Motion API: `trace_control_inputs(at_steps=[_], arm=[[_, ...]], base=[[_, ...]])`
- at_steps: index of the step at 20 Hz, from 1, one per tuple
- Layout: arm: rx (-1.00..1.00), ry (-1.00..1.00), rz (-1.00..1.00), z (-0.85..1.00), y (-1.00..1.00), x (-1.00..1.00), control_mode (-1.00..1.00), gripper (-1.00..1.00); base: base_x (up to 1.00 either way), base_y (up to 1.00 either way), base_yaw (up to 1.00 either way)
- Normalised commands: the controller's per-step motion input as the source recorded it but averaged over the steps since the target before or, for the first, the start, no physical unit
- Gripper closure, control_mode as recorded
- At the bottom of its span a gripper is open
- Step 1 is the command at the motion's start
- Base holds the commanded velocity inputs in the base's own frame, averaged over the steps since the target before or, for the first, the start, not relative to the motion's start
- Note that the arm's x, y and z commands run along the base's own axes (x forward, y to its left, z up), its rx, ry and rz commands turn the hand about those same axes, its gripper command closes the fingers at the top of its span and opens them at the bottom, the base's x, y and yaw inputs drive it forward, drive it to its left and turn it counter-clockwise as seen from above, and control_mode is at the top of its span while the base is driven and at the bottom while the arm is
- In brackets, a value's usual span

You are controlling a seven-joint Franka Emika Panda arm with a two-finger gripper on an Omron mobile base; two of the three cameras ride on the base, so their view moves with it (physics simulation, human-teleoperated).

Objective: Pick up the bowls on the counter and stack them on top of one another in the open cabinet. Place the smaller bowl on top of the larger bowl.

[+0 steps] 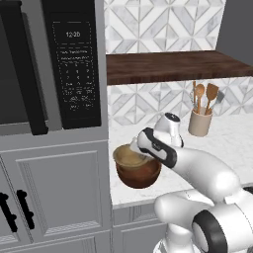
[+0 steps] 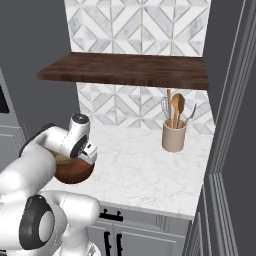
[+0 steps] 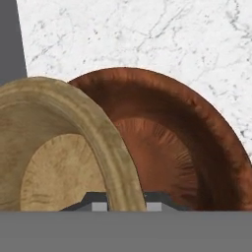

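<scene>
1. The shallow light tan wooden bowl (image 3: pixel 59 147) sits over the deep dark reddish-brown wooden bowl (image 3: pixel 182 147), both near the front left corner of the white marble-look worktop (image 2: pixel 150 170).
2. The claw (image 3: pixel 127 203) has one dark tip on each side of the tan bowl's rim, so it looks pinched on that rim. Whether the pads truly press the wood I cannot tell for sure.
3. Judged from this, the step in hand is placing the tan bowl into the brown bowl. The dark brown wood-grain shelf board (image 1: pixel 173 66) above holds no bowl yet.
4. The next move calls for lowering the tan bowl into the brown bowl. Since the tan bowl must end on top, the brown one probably stays on the worktop beneath it.
5. The hand view alone shows the rim between the tips and the brown bowl's ribbed inside.
6. The base views add the shelf, the tiled wall, and the beige utensil crock (image 2: pixel 174 136) near the worktop's back right, well apart from the bowls.
</scene>
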Motion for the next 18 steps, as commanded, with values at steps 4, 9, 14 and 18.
trace_control_inputs(at_steps=[4, 9, 14, 18], arm=[[-0.06, 0.02, 0.0, -0.24, 0.0, 0.35, -1.0, 1.0], [-0.03, 0.02, 0.0, -0.13, -0.01, 0.19, -1.0, 1.0], [0.0, 0.0, 0.0, 0.07, 0.0, 0.0, -1.0, -1.0], [0.0, 0.0, 0.0, 0.3, 0.02, 0.0, -1.0, -1.0]], base=[[0.0, 0.0, 0.0], [0.0, 0.0, 0.0], [0.0, 0.0, 0.0], [0.0, 0.0, 0.0]])
